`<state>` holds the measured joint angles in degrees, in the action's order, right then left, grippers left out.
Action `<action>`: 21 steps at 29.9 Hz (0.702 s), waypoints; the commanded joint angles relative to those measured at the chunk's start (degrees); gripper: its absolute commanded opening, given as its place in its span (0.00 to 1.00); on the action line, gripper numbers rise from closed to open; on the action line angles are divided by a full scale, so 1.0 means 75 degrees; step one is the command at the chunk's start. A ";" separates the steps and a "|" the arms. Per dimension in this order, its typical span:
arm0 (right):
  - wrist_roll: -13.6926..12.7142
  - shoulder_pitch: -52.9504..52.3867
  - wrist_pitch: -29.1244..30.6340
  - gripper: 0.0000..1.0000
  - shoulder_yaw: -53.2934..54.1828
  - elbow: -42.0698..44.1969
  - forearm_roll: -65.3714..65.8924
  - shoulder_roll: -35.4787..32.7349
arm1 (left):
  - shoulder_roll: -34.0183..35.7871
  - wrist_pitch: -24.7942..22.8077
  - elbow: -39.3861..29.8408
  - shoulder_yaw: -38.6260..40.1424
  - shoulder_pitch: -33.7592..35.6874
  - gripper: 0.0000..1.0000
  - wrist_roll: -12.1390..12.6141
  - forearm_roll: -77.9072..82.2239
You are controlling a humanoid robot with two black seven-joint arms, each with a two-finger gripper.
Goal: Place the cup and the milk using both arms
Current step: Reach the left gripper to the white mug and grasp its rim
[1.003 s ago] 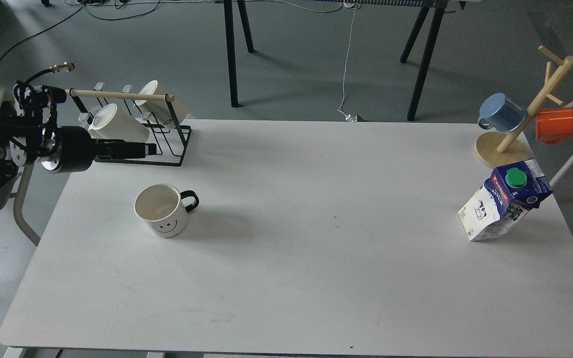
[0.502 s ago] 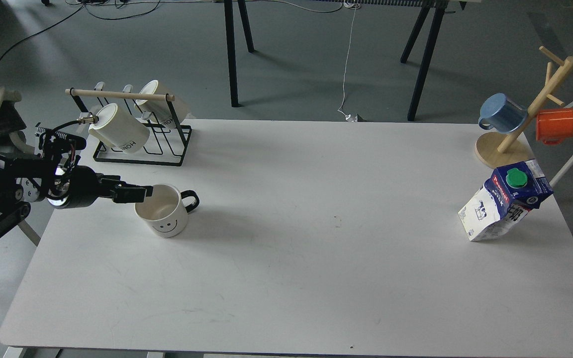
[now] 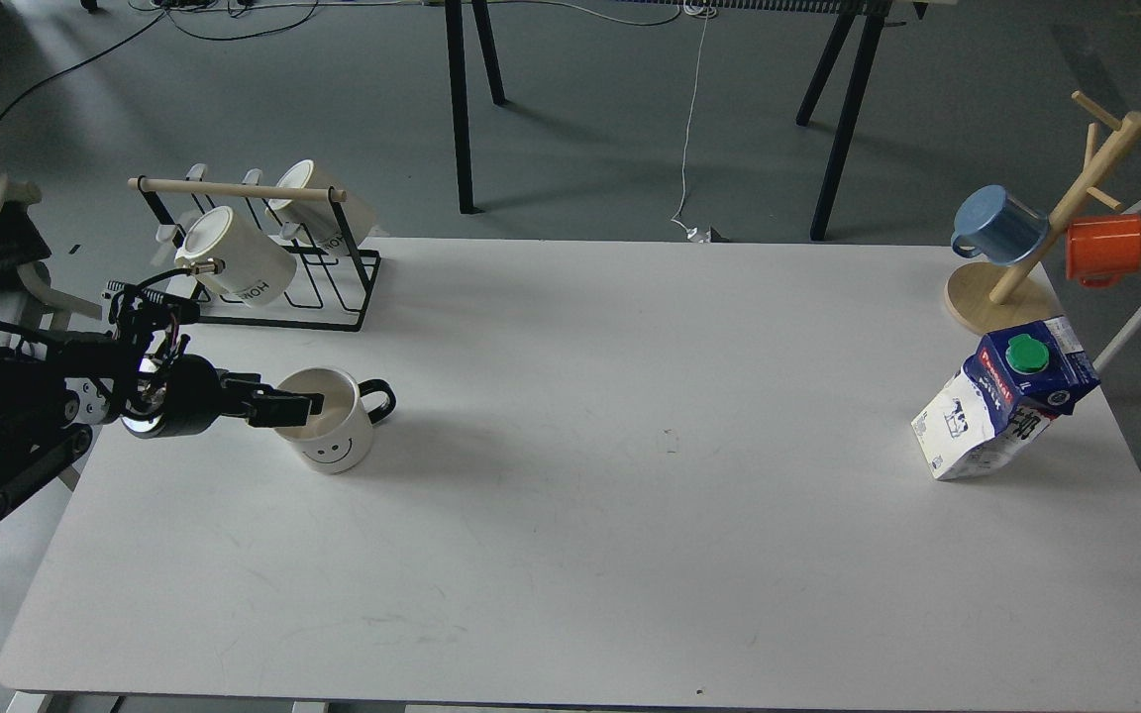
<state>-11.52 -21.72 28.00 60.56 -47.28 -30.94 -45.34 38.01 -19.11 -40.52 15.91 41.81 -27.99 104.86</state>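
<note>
Single head cam, looks fwd/down over white table (image 3: 570, 555).

The nearer cream mug (image 3: 234, 259) in the black wire rack (image 3: 278, 297) carries dark capitals, upside down — they look like "HOME". The milk carton (image 3: 1001, 401) bears a red label with white lettering and large dark print on its white side — both too small to read.

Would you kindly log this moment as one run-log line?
left gripper: at cup rim, grip unclear | right gripper: out of view | milk: untouched, table's right edge
</note>
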 commanded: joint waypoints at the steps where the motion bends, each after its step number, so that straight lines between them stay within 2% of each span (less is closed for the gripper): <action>1: 0.0000 0.0013 0.0000 0.94 -0.0001 -0.0001 0.0000 -0.0002 | -0.0099 0.0040 0.0071 0.0000 -0.0009 0.93 -0.0001 0.0058; 5: 0.0000 0.0072 0.0000 0.94 -0.0001 -0.0001 0.0000 -0.0002 | -0.0134 0.0251 0.0083 0.0012 -0.0020 0.88 -0.0001 0.0047; 9: 0.0000 0.0084 0.0000 0.94 -0.0001 -0.0001 0.0000 -0.0002 | -0.0192 0.0345 0.0129 0.0012 -0.0044 0.76 -0.0001 0.0058; 13: 0.0012 0.0107 0.0000 0.94 0.0011 -0.0001 0.0000 -0.0002 | -0.0228 0.0766 0.0153 0.0000 -0.0207 0.60 -0.0001 0.0070; 17: 0.0012 0.0119 0.0000 0.94 0.0011 -0.0001 0.0000 -0.0002 | -0.0251 0.1258 0.0223 0.0000 -0.0313 0.36 -0.0001 0.0082; 21: 0.0012 0.0119 0.0000 0.94 0.0011 -0.0001 0.0000 -0.0002 | -0.0239 0.1341 0.0364 -0.0350 -0.0302 0.20 -0.0001 0.0117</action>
<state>-11.42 -20.84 28.00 60.64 -47.29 -30.94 -45.34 36.14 -9.51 -38.46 15.20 39.51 -28.00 105.59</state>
